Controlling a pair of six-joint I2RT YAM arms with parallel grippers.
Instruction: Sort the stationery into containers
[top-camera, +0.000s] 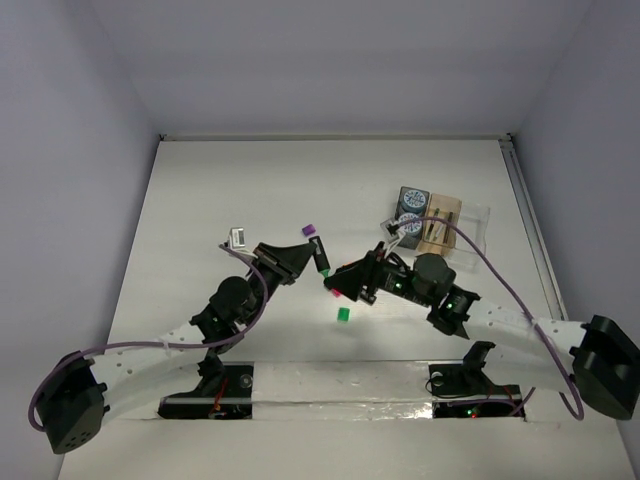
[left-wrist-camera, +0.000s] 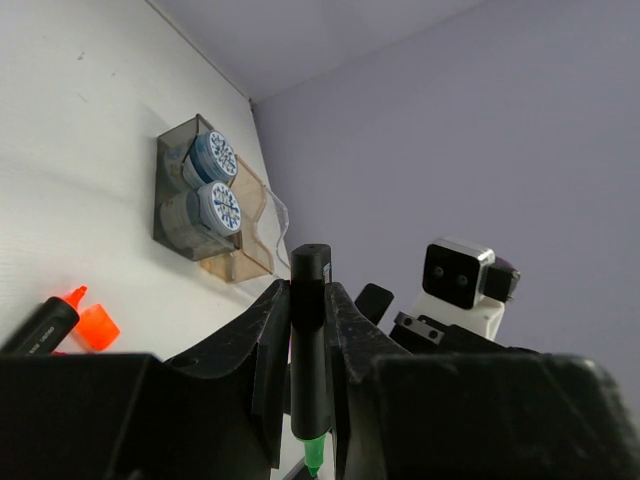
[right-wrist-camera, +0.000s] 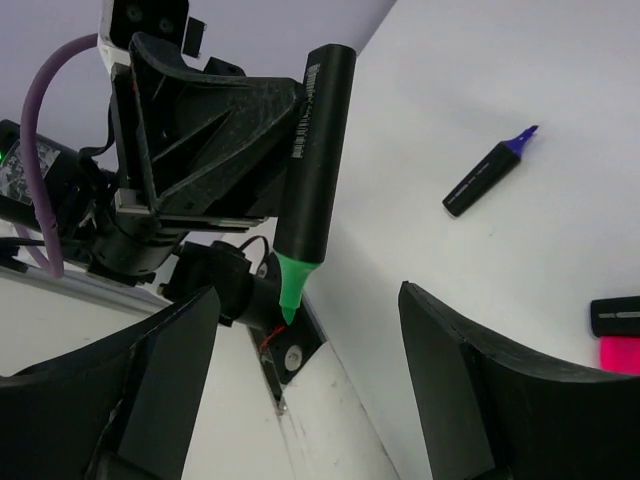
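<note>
Above the table (top-camera: 200, 200), my left gripper (left-wrist-camera: 305, 300) clamped the uncapped green marker (right-wrist-camera: 318, 150); my right gripper (right-wrist-camera: 305, 300) gaped wide, empty. I feared a nudge could twist it loose; its cap (top-camera: 343, 314), probably, lay below.

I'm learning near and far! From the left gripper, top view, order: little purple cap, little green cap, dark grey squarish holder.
1. little purple cap, just beyond the left gripper.
2. little green cap, toward the bases.
3. dark grey squarish holder, far right.
</note>
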